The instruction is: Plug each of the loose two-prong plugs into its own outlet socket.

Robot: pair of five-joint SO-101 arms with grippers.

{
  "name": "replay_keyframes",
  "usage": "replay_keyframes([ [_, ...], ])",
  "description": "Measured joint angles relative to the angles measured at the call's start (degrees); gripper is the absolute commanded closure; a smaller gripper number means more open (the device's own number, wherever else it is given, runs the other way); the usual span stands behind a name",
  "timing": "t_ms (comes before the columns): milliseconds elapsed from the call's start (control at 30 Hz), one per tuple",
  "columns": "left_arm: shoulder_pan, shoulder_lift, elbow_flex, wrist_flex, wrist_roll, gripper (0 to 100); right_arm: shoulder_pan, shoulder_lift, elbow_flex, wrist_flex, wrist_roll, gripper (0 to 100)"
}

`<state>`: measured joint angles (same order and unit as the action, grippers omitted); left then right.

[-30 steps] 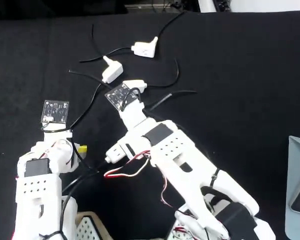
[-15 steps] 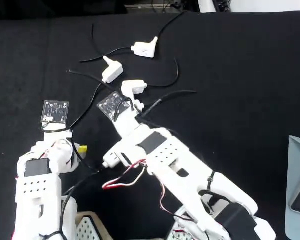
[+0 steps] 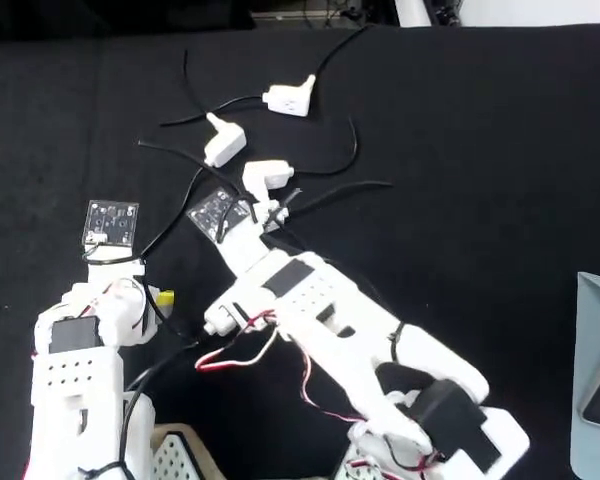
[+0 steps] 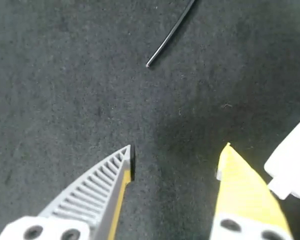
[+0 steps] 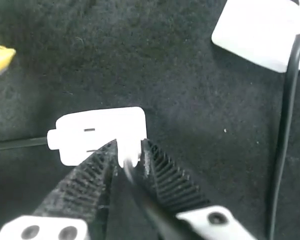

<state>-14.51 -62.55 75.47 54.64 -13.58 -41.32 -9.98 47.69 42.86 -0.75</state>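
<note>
A black cloth table point(image 3: 500, 150) is strewn with thin black cords point(image 3: 356, 145), and a grey container point(image 3: 598, 370) sits at its right edge. The right gripper point(image 5: 129, 145) pinches a small white plug point(image 5: 128, 154) against a two-slot outlet socket point(image 5: 97, 131) near mid-table. The left gripper point(image 4: 177, 150) gapes wide over a bare patch.

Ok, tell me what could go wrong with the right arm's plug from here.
1. The right gripper pinches just a sliver of the white plug, so it may slip or twist out.
2. The plug sits at the edge of the outlet socket, beside its slots rather than in them. With nothing bracing it, a push could shove the socket across the black table.
</note>
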Motion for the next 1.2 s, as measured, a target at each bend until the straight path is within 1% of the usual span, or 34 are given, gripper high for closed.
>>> replay_keyframes([
  [133, 0.0, 0.0, 0.0, 0.0, 0.0, 72, 0.7, 1.41, -2.73, 0.18, 0.53, 98.6],
  [233, 0.0, 0.0, 0.0, 0.0, 0.0, 72, 4.48, 2.46, -5.98, 0.18, 2.55, 98.3],
  [300, 0.0, 0.0, 0.0, 0.0, 0.0, 72, 8.26, 2.64, -8.35, 0.18, 3.43, 97.2],
  [367, 0.0, 0.0, 0.0, 0.0, 0.0, 72, 11.43, 2.64, -10.81, 0.18, 4.4, 90.5],
  [433, 0.0, -0.35, 0.0, 0.0, 0.0, 69, 13.89, 2.64, -12.13, 0.18, 5.54, 83.1],
  [467, 0.0, -0.35, 0.0, 0.0, 0.0, 67, 14.77, 2.64, -12.4, 0.18, 6.07, 81.9],
  [567, 0.0, -0.35, 0.0, 0.0, 0.09, 66, 15.74, 2.64, -12.75, 0.18, 6.33, 85.2],
  [667, 0.0, -0.35, 0.0, 0.0, 2.29, 66, 16.0, 2.64, -12.75, 0.18, 6.33, 90.0],
  [767, 0.0, -0.44, 0.0, 0.0, 3.43, 66, 16.0, 1.41, -12.75, 0.44, 6.33, 92.5],
  [833, 0.0, -0.53, 0.0, 0.0, 3.69, 66, 16.18, -1.67, -12.75, 2.64, 6.42, 92.7],
  [967, 0.0, -0.53, -3.43, 0.09, 4.66, 66, 17.23, -12.22, -12.75, 10.55, 6.68, 92.7],
  [1067, 0.0, -0.53, -8.26, 2.9, 6.68, 66, 18.99, -21.54, -12.75, 17.05, 6.68, 92.7],
  [1200, 0.0, -2.73, -14.68, 7.03, 7.3, 66, 22.07, -32.62, -12.75, 23.56, 6.86, 92.7],
])
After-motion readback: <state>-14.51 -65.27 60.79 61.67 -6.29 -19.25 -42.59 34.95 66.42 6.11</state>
